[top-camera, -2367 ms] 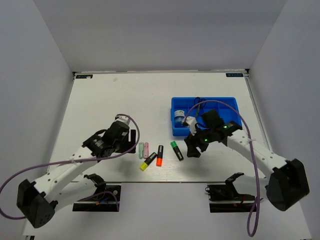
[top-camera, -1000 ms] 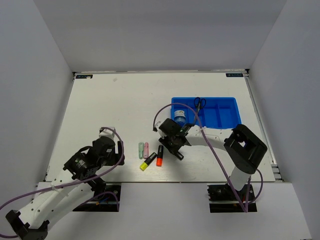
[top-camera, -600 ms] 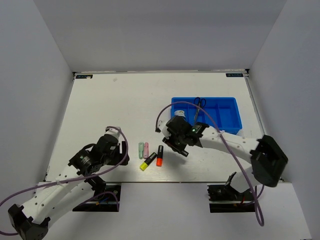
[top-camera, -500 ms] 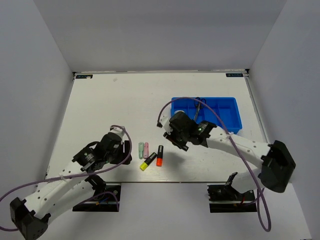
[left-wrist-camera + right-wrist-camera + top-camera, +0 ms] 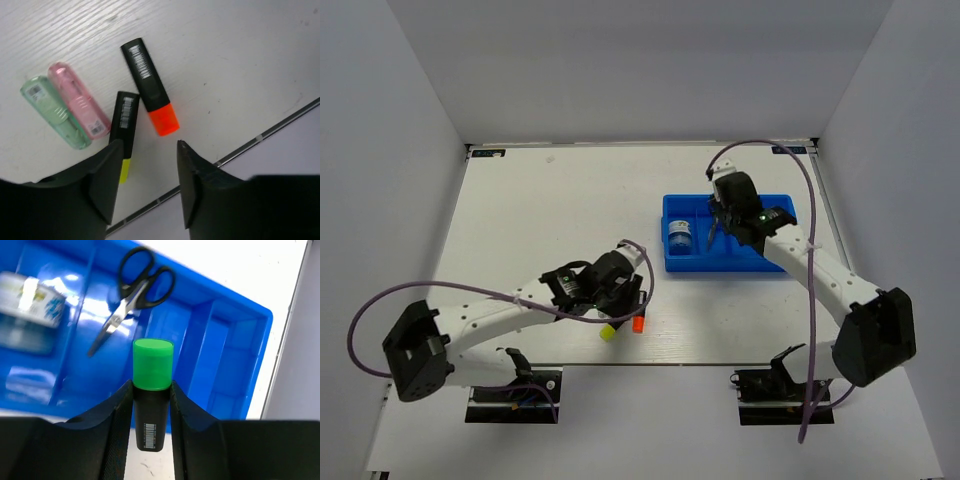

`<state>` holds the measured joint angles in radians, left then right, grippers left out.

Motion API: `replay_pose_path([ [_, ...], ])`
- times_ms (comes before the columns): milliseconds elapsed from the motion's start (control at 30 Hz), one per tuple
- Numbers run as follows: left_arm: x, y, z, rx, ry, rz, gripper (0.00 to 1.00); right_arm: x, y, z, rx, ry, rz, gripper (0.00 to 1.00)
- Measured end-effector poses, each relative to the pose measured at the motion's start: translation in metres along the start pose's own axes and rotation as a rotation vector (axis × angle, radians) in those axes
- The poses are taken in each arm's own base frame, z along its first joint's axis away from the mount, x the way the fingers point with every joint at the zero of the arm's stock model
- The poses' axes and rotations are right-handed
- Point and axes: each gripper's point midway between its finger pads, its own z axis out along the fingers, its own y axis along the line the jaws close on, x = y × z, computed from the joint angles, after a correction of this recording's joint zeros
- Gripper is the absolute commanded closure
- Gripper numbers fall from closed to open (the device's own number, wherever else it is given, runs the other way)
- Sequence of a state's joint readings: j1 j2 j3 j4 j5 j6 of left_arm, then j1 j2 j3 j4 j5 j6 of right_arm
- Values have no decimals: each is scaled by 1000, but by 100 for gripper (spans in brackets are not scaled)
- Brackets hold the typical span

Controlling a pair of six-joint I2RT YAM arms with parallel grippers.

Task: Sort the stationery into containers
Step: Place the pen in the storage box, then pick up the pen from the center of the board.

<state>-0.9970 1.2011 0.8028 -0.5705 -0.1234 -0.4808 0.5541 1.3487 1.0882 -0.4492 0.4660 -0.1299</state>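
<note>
Mid-frame in right wrist view, right claw (image 5: 152, 390) clamps green highlighter (image 5: 153, 365) over blue tray (image 5: 235, 340); left claw (image 5: 147, 155) parted above yellow highlighter (image 5: 125, 120) and orange highlighter (image 5: 150, 90) on worktop (image 5: 235, 55).

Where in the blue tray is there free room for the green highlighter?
Bare for the green highlighter: the tray's right-hand compartments, beyond the scissors. Crowded: the scissors' compartment and the jar's at the left end.

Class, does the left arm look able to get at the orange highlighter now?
Probably yes: the left claw hovers open near the orange highlighter and nothing covers it, though the yellow highlighter lies close beside it.
</note>
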Motion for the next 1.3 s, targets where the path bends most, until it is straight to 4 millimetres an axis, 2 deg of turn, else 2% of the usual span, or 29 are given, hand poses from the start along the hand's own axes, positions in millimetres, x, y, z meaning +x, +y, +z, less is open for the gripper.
replay_pose_path([
  [33,-2,-5,6,5,1,10,35,-2,-6,5,13,9,22,100],
  [133,-6,-16,23,5,9,33,28,-8,-17,24,24,36,83,100],
  [433,-11,-29,60,-21,16,50,28,16,-18,78,0,180,145,99],
  [467,-13,-30,63,-22,15,49,28,19,-20,81,2,192,153,92],
  [500,-14,-31,66,-24,15,48,28,23,-23,83,5,204,160,74],
  [567,-16,-33,72,-28,17,49,28,27,-28,84,9,216,174,55],
  [600,-17,-34,74,-31,21,50,28,29,-31,85,10,221,184,40],
  [633,-17,-34,77,-36,25,52,28,29,-33,85,11,224,196,34],
  [700,-19,-35,82,-45,30,54,28,30,-36,85,6,227,213,31],
  [767,-20,-33,87,-64,38,58,28,29,-37,86,-2,224,226,24],
  [900,-19,-27,94,-115,52,63,30,30,-37,86,-27,223,242,21],
  [1067,-16,-12,91,-188,60,62,32,31,-35,85,-67,224,268,21],
  [1300,-11,-3,95,-248,79,50,35,26,-41,68,-101,195,337,21],
])
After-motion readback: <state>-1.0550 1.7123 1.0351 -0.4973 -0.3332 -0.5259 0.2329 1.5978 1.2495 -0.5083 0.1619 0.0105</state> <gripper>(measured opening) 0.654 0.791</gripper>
